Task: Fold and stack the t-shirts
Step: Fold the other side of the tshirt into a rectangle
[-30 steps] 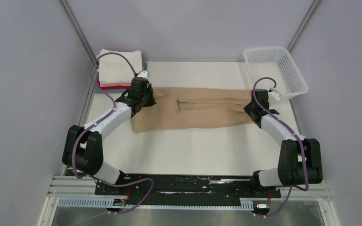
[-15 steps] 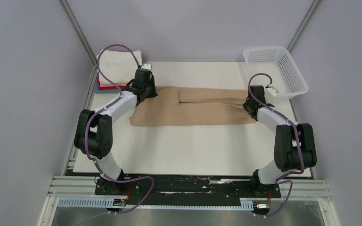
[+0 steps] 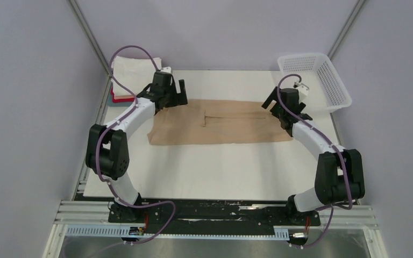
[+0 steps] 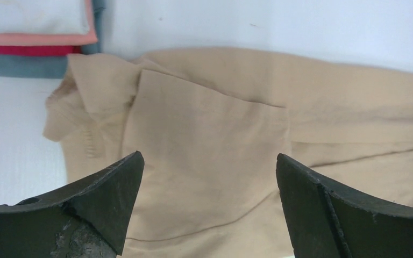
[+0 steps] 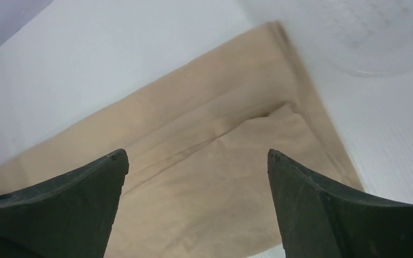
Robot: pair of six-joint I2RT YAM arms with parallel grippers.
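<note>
One tan t-shirt (image 3: 220,121) folded lengthwise mid-table, four folded tees (image 4: 32,37) stacked far-left, one mesh basket (image 3: 314,80) far-right; left gripper (image 4: 209,166) and right gripper (image 5: 196,156) both spread, empty, over its ends; white tabletop (image 3: 220,166), lilac walls (image 3: 220,32).

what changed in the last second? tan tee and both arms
Both let go. The left gripper and right gripper had their jaws shut on the ends of the plain tan short-sleeved t-shirt; they moved away from the bases, opened and lifted off. The shirt lies flatter, a long folded strip. Unchanged: the stack of folded t-shirts and the white plastic mesh basket.
</note>
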